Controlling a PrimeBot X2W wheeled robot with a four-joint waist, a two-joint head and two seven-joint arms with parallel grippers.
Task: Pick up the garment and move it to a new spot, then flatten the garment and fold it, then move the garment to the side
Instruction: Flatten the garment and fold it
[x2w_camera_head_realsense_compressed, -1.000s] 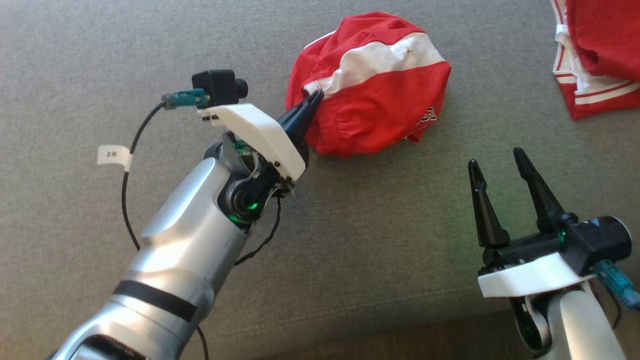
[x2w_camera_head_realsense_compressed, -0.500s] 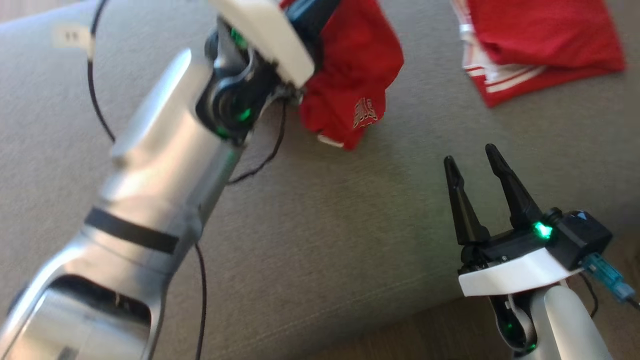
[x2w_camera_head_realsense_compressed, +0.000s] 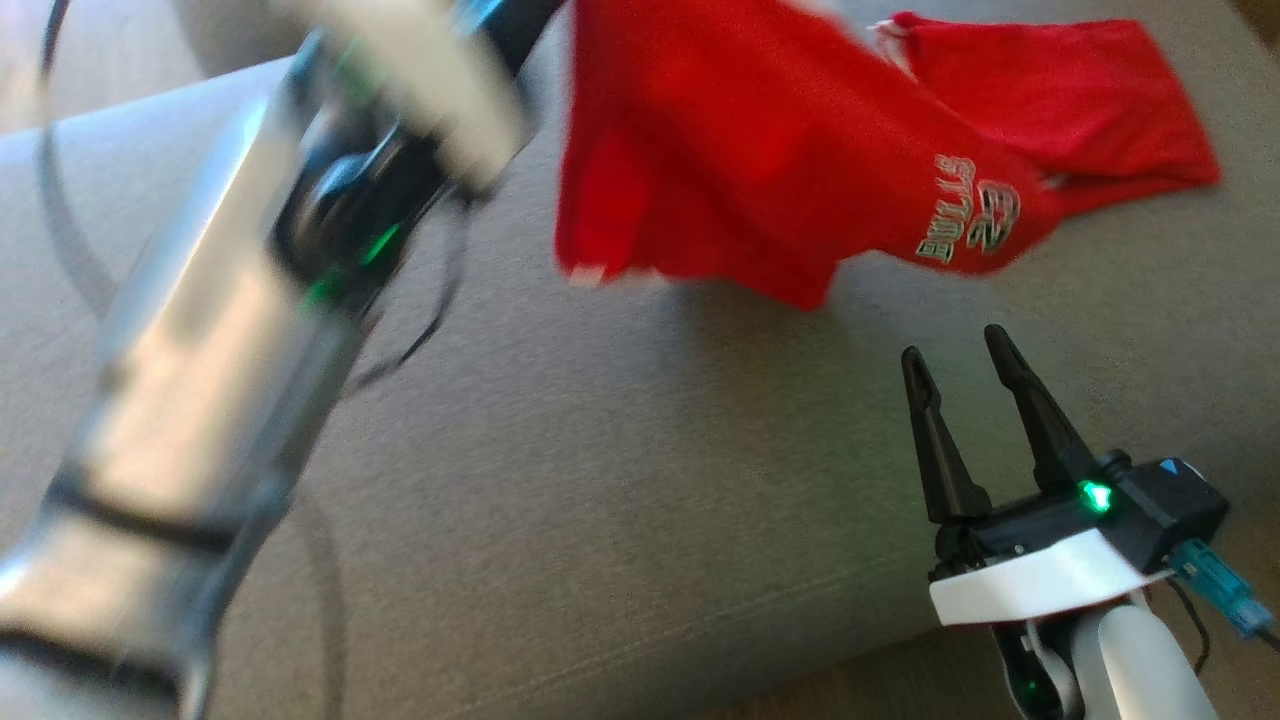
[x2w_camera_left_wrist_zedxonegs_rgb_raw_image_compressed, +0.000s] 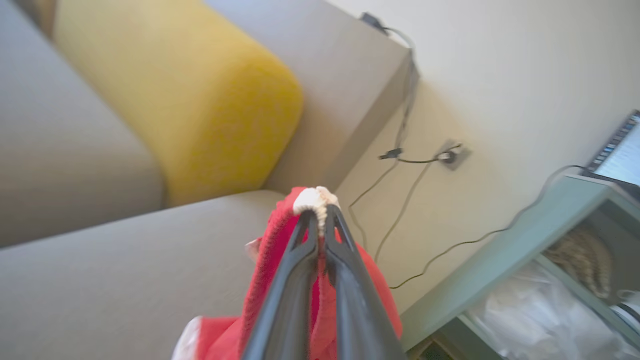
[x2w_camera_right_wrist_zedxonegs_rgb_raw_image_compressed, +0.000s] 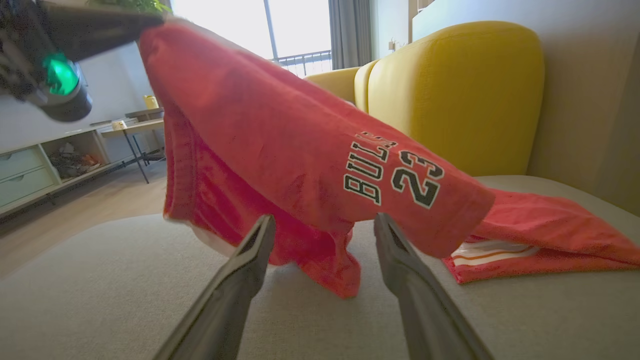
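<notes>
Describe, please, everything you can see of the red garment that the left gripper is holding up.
The red garment is soft, jersey-like cloth with white trim and the print BULLS 23 in dark, white-edged characters. The left gripper is shut on a bunched white edge, so it hangs lifted and crumpled, draping down over the grey sofa seat. Whether its lowest fold touches the seat cannot be told. The open right gripper sits just in front of it, apart from it.
</notes>
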